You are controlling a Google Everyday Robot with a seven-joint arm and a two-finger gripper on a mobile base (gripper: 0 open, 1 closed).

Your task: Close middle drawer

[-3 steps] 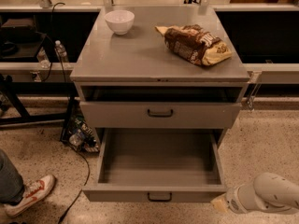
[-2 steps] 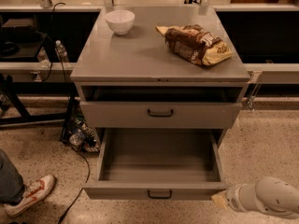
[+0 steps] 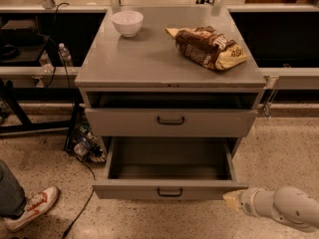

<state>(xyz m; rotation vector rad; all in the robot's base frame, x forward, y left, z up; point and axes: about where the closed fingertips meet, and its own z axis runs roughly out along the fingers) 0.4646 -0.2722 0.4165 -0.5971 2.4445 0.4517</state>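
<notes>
One wide grey metal middle drawer (image 3: 134, 189), pulled far out of the grey metal cabinet (image 3: 149, 63): low flat front panel, small dark bar handle, plain smooth grey inside. One taller-fronted grey drawer (image 3: 119, 123) above it, out a little. One gripper (image 3: 232, 200), pale blunt tip on a rounded white arm, low at right, just beside the middle drawer's front right corner; whether spread or closed, cannot tell. On the cabinet top: one round white bowl (image 3: 127, 22), one crinkled brown-and-yellow bag (image 3: 209, 48). Speckled stone floor (image 3: 279, 153).
</notes>
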